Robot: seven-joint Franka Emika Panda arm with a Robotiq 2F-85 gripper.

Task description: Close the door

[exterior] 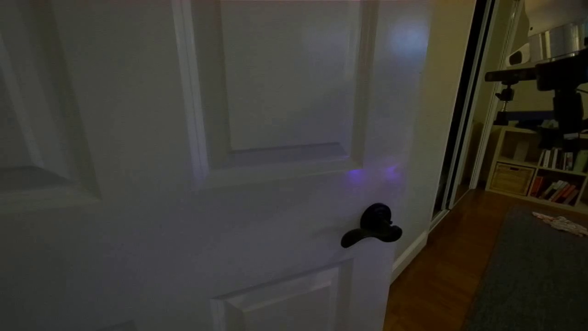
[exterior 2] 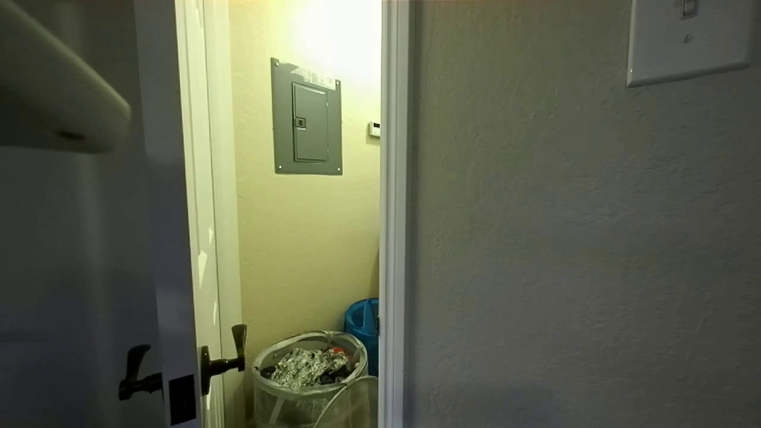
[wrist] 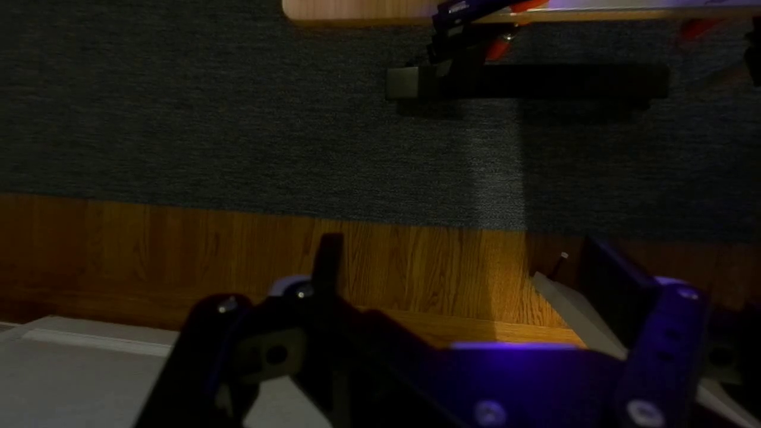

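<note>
The white panelled door (exterior: 275,216) fills most of an exterior view, with its black lever handle (exterior: 374,227) low near its right edge. In an exterior view the door (exterior 2: 169,226) stands ajar on the left, seen nearly edge-on, with black levers (exterior 2: 223,364) on both faces and the lit doorway beside it. My gripper (exterior: 560,138) hangs dark at the upper right, apart from the door in that picture. In the wrist view my gripper (wrist: 468,252) is open with nothing between its fingers. A pale slanted strip (wrist: 574,306) by the right finger appears to be the door.
Through the doorway are a mesh laundry basket (exterior 2: 309,386) and a blue bin (exterior 2: 364,324). The door frame (exterior 2: 393,238) and a wall (exterior 2: 565,238) stand to the right. A wooden tabletop edge (wrist: 357,12) shows above the dark rug (wrist: 208,131). A bookshelf (exterior: 514,158) stands behind.
</note>
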